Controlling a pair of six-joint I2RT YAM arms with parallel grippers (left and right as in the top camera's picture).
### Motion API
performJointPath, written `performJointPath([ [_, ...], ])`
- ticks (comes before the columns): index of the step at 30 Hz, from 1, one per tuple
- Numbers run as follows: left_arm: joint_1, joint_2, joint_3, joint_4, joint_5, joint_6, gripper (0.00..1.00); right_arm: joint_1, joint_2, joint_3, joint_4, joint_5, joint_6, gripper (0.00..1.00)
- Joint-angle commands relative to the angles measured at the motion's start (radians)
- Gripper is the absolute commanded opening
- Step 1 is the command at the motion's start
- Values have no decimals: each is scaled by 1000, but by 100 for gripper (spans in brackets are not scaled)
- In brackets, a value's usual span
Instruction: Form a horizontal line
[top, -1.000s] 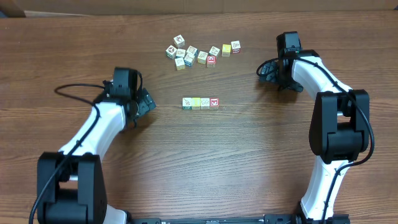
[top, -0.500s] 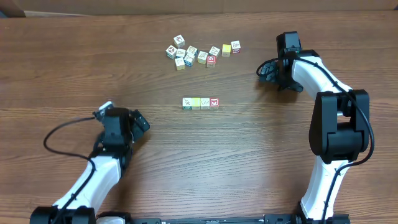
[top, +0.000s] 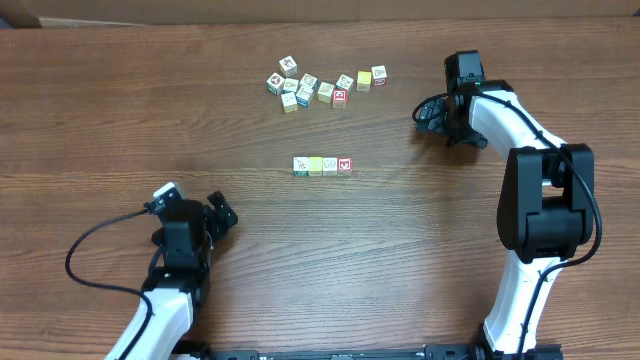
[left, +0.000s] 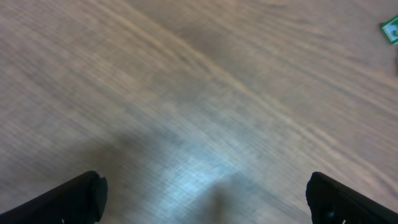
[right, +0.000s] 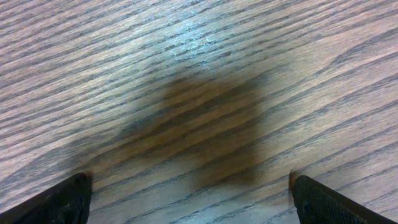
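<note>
We see the horizontal line (top: 322, 165) as a short, straight row of tiny picture cubes. It lies flat on the wooden table (top: 420, 260), near the middle in the overhead view, and runs from left to right. The cubes touch side to side. At the left end stands a white-green cube (top: 301, 166), in the middle there is a pale yellow part (top: 322, 165), and at the right end a red-faced cube (top: 344, 164). We cannot tell at this size whether the pale yellow part is one cube or two. The pictures on the faces are too small to read.
</note>
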Motion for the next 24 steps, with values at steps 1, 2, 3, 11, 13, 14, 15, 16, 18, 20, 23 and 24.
performJointPath([
  [1,6,-51,-67,9,-68,13,100,-2,-2,-15,0,18,0,100],
  [2,6,-63,-86,26,-71,12,100,-2,-2,-15,0,18,0,100],
  [3,6,-79,-108,50,-74,12,100,-2,-2,-15,0,18,0,100],
  [11,6,-186,-233,156,-82,12,100,-2,-2,-15,0,18,0,100],
  [13,6,-214,-250,156,-85,12,100,-2,-2,-15,0,18,0,100],
  [14,6,-229,-256,154,-85,12,100,-2,-2,-15,0,18,0,100],
  [15,6,-243,-259,146,-85,12,100,-2,-2,-15,0,18,0,100],
  [16,6,-259,-259,127,-86,12,100,-2,-2,-15,0,18,0,100],
  [18,6,-292,-259,89,-88,12,100,-2,-2,-15,0,18,0,100],
  [20,6,-332,-259,43,-89,12,100,-2,-2,-15,0,18,0,100],
  [23,6,-399,-259,-28,-94,12,100,-2,-2,-15,0,18,0,100],
  [24,6,-424,-259,-54,-95,12,100,-2,-2,-15,0,18,0,100],
])
